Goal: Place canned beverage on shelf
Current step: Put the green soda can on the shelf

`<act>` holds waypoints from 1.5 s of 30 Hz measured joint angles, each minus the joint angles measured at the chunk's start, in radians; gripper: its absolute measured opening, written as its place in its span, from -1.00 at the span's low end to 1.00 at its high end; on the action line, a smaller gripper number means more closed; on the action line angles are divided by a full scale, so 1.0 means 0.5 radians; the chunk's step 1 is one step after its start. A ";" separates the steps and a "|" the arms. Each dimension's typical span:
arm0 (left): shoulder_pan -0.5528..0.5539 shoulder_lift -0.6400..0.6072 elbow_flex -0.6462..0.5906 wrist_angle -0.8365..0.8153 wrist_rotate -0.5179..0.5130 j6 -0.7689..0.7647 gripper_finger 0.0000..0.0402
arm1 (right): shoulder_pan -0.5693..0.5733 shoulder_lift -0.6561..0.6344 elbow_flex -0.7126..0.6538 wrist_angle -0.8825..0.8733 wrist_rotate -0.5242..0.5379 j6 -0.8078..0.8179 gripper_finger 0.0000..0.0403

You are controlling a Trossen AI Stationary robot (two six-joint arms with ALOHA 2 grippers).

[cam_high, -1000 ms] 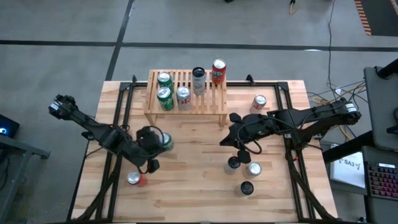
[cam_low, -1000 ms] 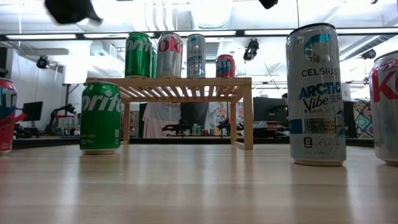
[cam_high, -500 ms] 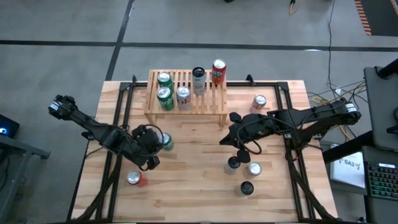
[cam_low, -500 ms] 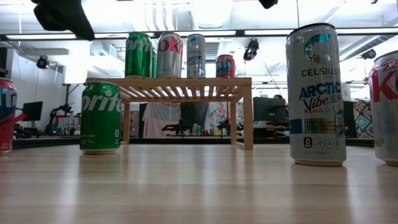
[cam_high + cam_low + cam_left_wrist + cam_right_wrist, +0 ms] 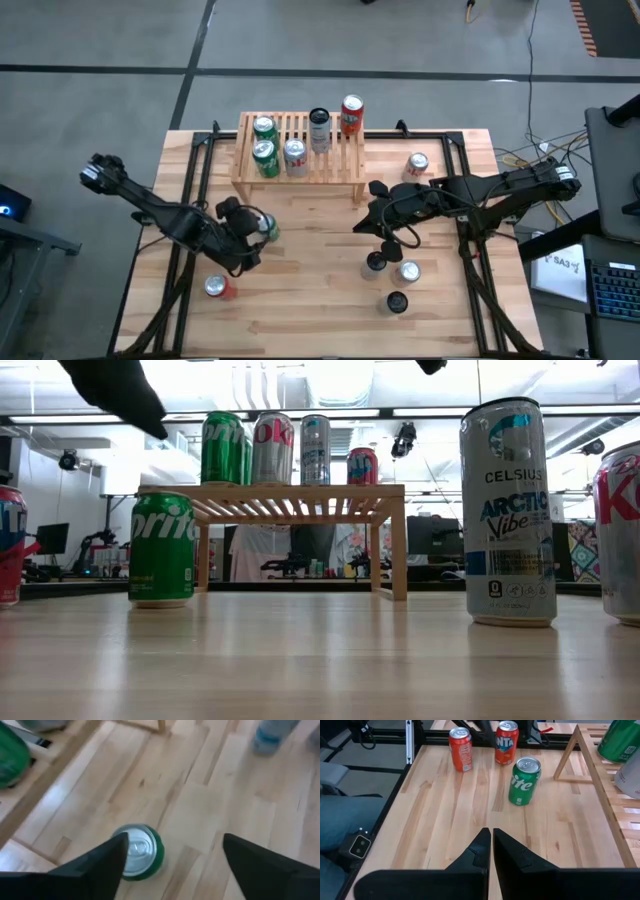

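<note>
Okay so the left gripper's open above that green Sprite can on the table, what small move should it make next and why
Probably lower the left gripper a little so its fingers straddle the green Sprite can. The wrist view shows the open jaws wider than the can, with the can standing upright on the table closer to one finger. It isn't gripped yet, and the shelf has free slats.

High view: looked straight down, far above the tabletop (image 5: 320, 290).
Low view: sat at tabletop level, facing the shelf (image 5: 300, 500).
Left wrist view: aimed steeply down, close over the Sprite can (image 5: 137, 851).
Right wrist view: looked across the planks.
Shared: that Sprite can, in all four.
</note>
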 joint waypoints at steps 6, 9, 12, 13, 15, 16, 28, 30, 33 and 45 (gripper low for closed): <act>0.013 0.148 -0.002 -0.089 -0.045 -0.034 0.81 | 0.000 0.000 -0.002 -0.001 -0.001 -0.014 -0.95; 0.030 0.206 -0.002 -0.099 -0.085 -0.048 0.82 | 0.000 0.000 -0.002 0.000 -0.002 -0.021 -0.95; 0.057 0.244 -0.002 -0.100 -0.084 -0.055 0.81 | 0.000 0.000 -0.002 0.000 -0.002 -0.019 -0.95; 0.068 0.251 -0.003 -0.102 -0.084 -0.057 0.81 | 0.000 0.000 -0.002 0.000 -0.002 -0.019 -0.95; 0.091 0.260 -0.019 -0.106 -0.086 -0.058 0.81 | 0.000 0.000 -0.002 -0.001 -0.002 -0.019 -0.95; 0.103 0.266 -0.029 -0.113 -0.089 -0.058 0.81 | 0.000 0.000 -0.002 0.000 -0.002 -0.018 -0.95; 0.169 0.264 -0.103 -0.095 -0.137 0.000 0.80 | 0.000 0.000 -0.004 0.000 -0.002 -0.016 -0.95; 0.169 0.264 -0.137 -0.073 -0.136 -0.003 0.80 | 0.000 0.000 -0.004 -0.001 -0.002 -0.015 -0.95; 0.170 0.264 -0.203 0.015 -0.125 -0.003 0.80 | 0.000 0.000 -0.004 -0.001 -0.002 -0.015 -0.95; 0.179 0.265 -0.414 0.250 -0.109 -0.049 0.80 | 0.000 0.000 -0.004 0.000 -0.002 0.001 -0.95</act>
